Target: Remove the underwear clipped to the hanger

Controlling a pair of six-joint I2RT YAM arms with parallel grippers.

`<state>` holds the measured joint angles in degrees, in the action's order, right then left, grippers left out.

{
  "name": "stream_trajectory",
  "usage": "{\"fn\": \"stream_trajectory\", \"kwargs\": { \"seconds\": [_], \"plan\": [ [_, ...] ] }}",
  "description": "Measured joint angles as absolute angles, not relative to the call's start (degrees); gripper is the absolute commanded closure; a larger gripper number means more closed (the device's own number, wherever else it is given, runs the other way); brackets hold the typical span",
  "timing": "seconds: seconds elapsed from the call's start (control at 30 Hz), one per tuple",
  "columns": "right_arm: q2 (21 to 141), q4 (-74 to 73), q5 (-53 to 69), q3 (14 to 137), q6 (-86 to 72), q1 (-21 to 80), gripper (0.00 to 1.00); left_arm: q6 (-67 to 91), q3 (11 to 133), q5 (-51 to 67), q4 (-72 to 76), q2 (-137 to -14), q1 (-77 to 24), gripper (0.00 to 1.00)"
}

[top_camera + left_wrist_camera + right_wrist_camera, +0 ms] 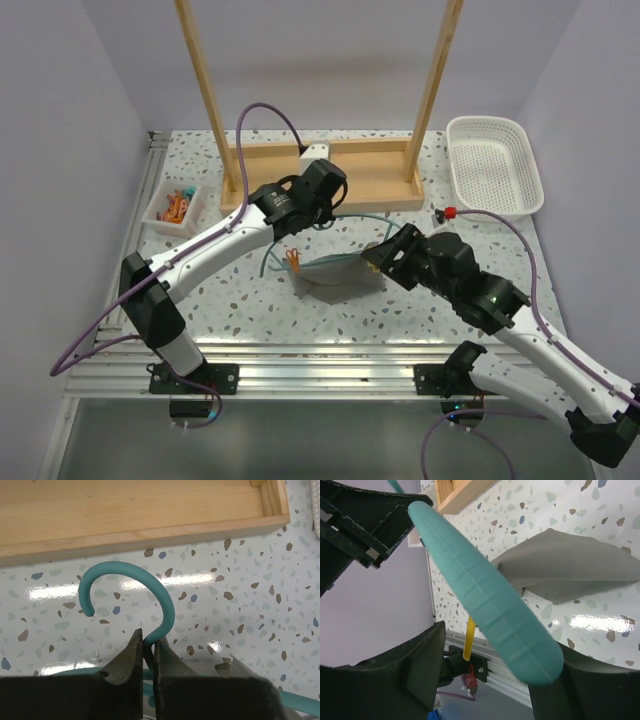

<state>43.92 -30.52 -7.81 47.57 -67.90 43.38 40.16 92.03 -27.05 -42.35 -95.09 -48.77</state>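
Note:
The teal hanger (352,216) lies tilted over the speckled table, and its hook (127,582) shows in the left wrist view. My left gripper (316,206) is shut on the hook's stem (148,641). The grey underwear (340,280) hangs below the hanger, and an orange clip (292,262) sits at its left corner. My right gripper (384,256) is at the underwear's right corner. In the right wrist view it (500,647) is open, with a flat teal hanger end (485,595) between the jaws and the grey fabric (570,570) beyond it.
The tall wooden frame's base (320,175) stands just behind the left gripper. A white basket (495,165) sits at the back right. A small white tray of clips (175,207) is at the left. Aluminium rails (320,365) run along the near edge.

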Motion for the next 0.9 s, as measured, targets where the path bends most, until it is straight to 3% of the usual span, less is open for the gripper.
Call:
{"fn": "stream_trajectory", "kwargs": {
  "seconds": [0.13,0.33,0.63,0.9],
  "plan": [
    [45.2,-27.6,-7.0,45.5,-69.0,43.1,0.54,40.6,91.6,-27.0,-41.7,-94.8,-48.8,1.0],
    [45.3,-25.8,-5.0,44.7,-71.4,42.7,1.0,41.1,90.5,-27.3,-40.9,-93.9,-48.7,1.0],
    [41.9,-26.5,-0.3,44.8,-70.3,42.7,1.0,41.5,90.0,-27.7,-40.9,-93.3,-47.3,1.0],
    [48.3,-37.8,8.4,50.3,-56.0,42.3,1.0,41.2,87.5,-27.4,-41.1,-92.3,-40.7,1.0]
  ]
}}
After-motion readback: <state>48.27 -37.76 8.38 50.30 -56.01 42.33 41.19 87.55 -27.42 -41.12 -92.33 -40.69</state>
